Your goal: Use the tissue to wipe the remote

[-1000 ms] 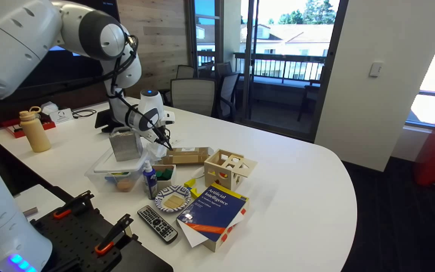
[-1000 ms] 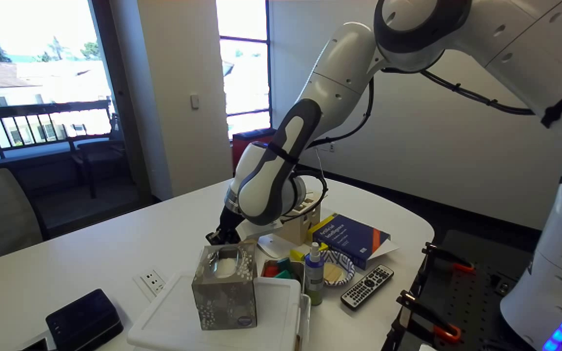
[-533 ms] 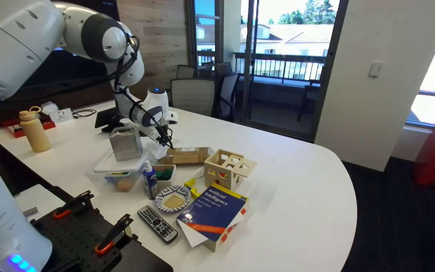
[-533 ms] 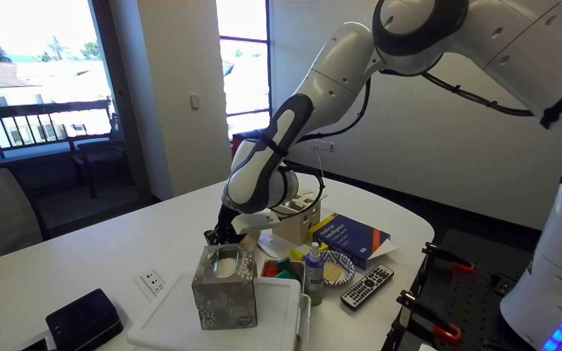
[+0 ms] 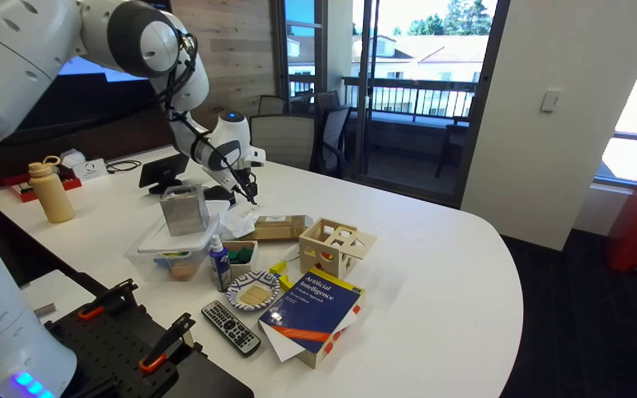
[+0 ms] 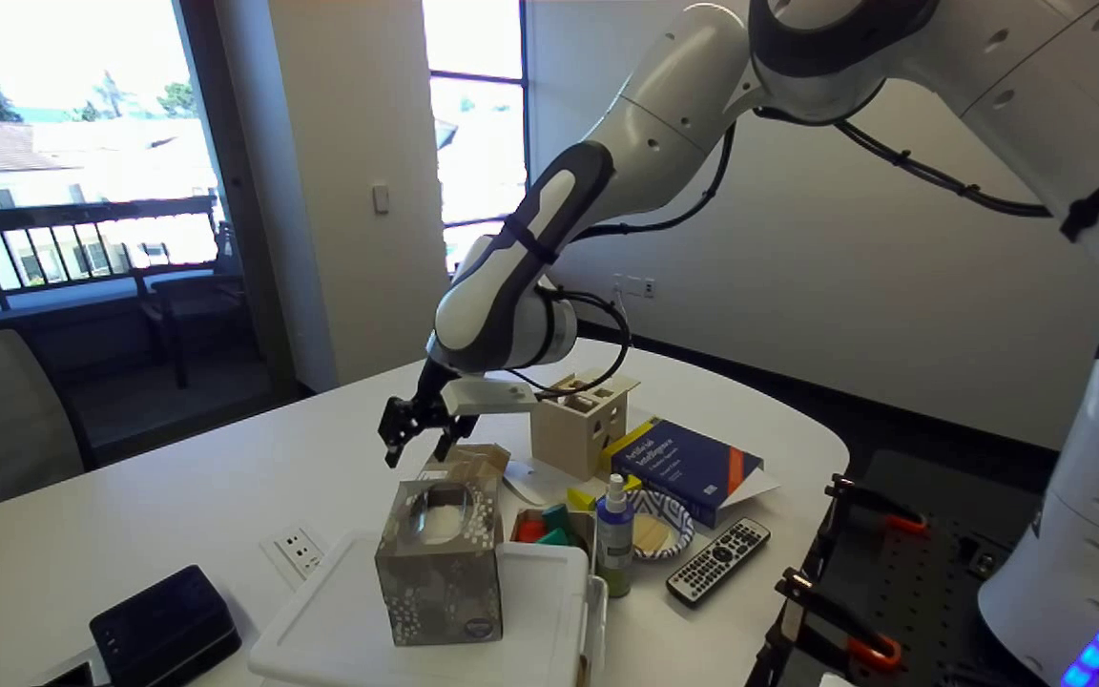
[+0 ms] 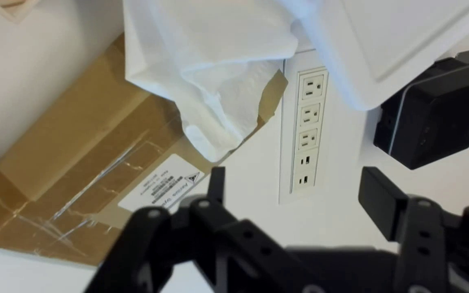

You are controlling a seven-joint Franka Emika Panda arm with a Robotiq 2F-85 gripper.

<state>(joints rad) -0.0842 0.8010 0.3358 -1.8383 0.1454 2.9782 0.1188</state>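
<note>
At the near side of the tabletop (image 5: 434, 265), in an exterior view: one remote (image 5: 231, 328), slim, dark, rows of pale buttons, lying flat just beside the patterned plate (image 5: 233, 293). I am rating it light, stiff and smooth, likely to be sliding under a wipe; for any lift I am favouring a hold across its narrow width, about mid-length.

Further back: one tissue (image 7: 214, 73), white, crumpled, lying partly over the end of the cardboard box (image 7: 88, 162). I am judging it near weightless, limp, easily torn; I am preferring a pinch on a raised fold, clear of the cardboard.

Farthest: one end effector (image 7: 292, 195), hanging above the tabletop near the power outlets (image 7: 310, 114). Its jaws are standing wide apart, holding nothing; in the wrist view the tissue is lying outside that gap. I am making out no contact with tissue or box.
</note>
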